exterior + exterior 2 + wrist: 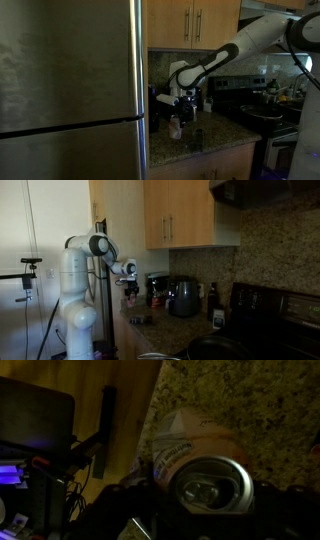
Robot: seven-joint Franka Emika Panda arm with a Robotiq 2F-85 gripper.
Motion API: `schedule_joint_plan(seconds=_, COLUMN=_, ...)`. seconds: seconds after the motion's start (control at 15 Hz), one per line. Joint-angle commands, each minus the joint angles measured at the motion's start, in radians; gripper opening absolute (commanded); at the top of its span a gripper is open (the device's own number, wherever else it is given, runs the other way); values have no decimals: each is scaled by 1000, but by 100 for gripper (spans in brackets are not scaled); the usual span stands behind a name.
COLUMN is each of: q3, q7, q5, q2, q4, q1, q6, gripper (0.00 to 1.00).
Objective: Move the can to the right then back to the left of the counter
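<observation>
Tool (179, 108) is gripped around the can (176, 126), jaws part-closed on its sides. The wrist view shows the can top (210, 485) right up close between dark finger shapes. In an exterior view the can (128, 293) hangs just above the left end of the tabletop (175, 325), beside the fridge (70, 90). It looks lifted, though contact underneath is hard to see. Step is probably the carry; can't tell if outbound or return leg. Next: you keep it upright, lower it to the tabletop there by the fridge, and let go.
</observation>
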Motion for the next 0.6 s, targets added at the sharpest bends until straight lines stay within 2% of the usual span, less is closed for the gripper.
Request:
schedule_joint_plan(seconds=0.0, q3=-32, q7=66, q5=-67, q2=152, q4=125, q1=47, q6=35, gripper=45)
schedule_joint_plan(seconds=0.07, q3=-38, q7=34, q5=-37, q2=74, q4=53, q1=47, q6=16, gripper=70)
schedule_joint_plan(seconds=0.27, q3=-52, q7=47, q5=-46, q2=142, q4=109, q1=65, q6=29, gripper=70)
schedule_joint_plan(seconds=0.33, q3=-55, q7=50, q5=-52, q2=153, q4=113, q1=66, q6=25, gripper=45)
schedule_joint_plan(seconds=0.53, q3=-64, q7=71, q5=-83, q2=203, q4=139, q1=98, q6=41, gripper=45)
